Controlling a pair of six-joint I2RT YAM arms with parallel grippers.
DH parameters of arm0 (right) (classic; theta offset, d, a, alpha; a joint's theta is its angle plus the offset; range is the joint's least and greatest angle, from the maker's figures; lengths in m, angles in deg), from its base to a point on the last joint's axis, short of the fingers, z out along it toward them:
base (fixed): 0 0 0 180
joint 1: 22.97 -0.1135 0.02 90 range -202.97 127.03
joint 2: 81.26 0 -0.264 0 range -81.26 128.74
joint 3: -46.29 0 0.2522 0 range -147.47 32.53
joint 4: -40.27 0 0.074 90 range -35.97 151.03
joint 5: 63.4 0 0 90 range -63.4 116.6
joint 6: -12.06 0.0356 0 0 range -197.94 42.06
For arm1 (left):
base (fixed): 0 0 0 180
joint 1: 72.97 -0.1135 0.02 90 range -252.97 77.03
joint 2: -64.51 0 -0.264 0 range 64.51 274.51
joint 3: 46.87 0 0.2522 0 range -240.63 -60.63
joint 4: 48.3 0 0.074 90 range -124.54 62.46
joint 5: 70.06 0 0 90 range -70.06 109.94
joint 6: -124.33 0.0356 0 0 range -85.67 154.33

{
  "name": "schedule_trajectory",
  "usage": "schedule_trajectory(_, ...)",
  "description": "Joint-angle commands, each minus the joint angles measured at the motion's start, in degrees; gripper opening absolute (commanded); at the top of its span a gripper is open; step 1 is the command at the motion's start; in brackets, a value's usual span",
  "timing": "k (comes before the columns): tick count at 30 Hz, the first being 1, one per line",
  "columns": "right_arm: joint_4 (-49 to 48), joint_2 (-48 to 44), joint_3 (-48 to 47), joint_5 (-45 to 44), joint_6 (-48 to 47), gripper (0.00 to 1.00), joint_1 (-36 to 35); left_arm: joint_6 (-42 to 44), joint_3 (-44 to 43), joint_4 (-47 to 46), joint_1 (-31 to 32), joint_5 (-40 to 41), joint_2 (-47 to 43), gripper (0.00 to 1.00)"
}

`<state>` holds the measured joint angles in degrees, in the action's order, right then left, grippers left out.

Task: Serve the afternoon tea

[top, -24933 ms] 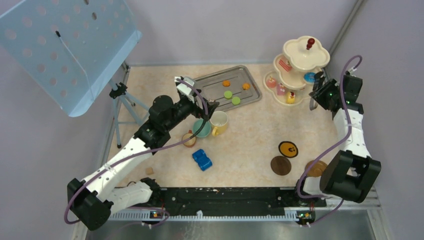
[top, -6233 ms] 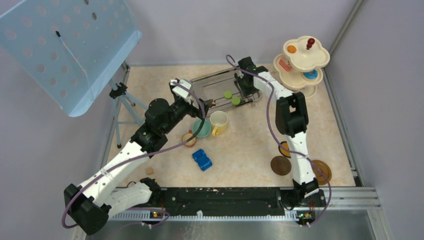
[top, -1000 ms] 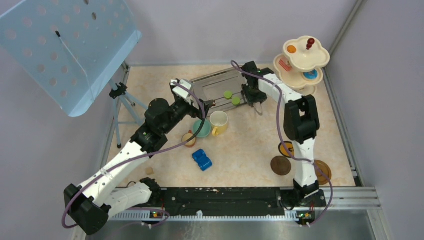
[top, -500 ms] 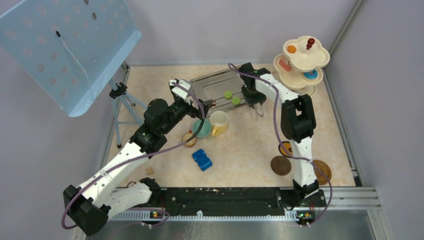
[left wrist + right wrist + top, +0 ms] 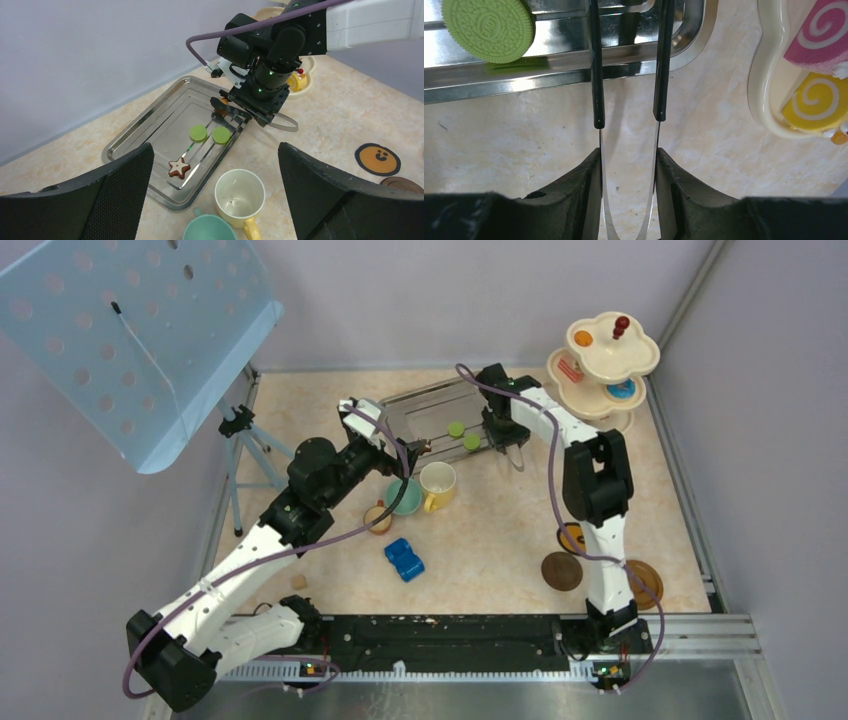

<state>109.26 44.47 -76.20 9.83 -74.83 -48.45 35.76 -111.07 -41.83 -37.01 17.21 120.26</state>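
Observation:
My right gripper is shut on a pair of black tongs. The tong arms reach over the right end of the steel tray; their tips are cut off at the top of the right wrist view. Two green macarons and a star cookie lie in the tray. My left gripper hangs open and empty above the yellow mug and the teal cup. The small brown cup stands beside them. The cream stand holds several cakes at the back right.
A blue toy car sits in front of the cups. Three round coasters lie near the right arm's base. A tripod with a blue perforated board stands at the left. Pink and yellow roll cakes sit on the stand's bottom tier.
The right gripper with the tongs has edged slightly left toward the tray's right end, and its jaws have kept the same width. The left arm has stayed still.

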Motion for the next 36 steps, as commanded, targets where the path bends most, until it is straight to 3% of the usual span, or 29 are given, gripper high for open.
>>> schedule_trajectory(1, -3.35, -6.42, 0.45, 1.65, 1.56, 0.02, -0.37, -0.29, -0.15, -2.24, 0.18, -0.10, -1.13, 0.99)
schedule_trajectory(10, -5.68, -13.00, 4.40, 6.07, 3.59, 0.00, 0.28, -0.29, -0.15, -2.21, 0.21, -0.14, -0.93, 0.99)
schedule_trajectory(19, -7.29, -31.13, 10.43, 13.12, 7.22, 0.00, 2.40, -0.53, -0.22, -2.29, 0.24, -0.62, -0.81, 0.99)
schedule_trajectory(28, -2.19, -45.27, 10.83, 7.75, 8.25, 0.00, 6.43, -1.14, -0.14, -2.38, 0.20, -1.46, -0.91, 0.99)
schedule_trajectory(36, 0.50, -46.84, 11.96, 2.95, 7.19, 0.00, 15.90, -1.17, -0.02, -2.60, 0.30, -1.98, -0.46, 0.99)
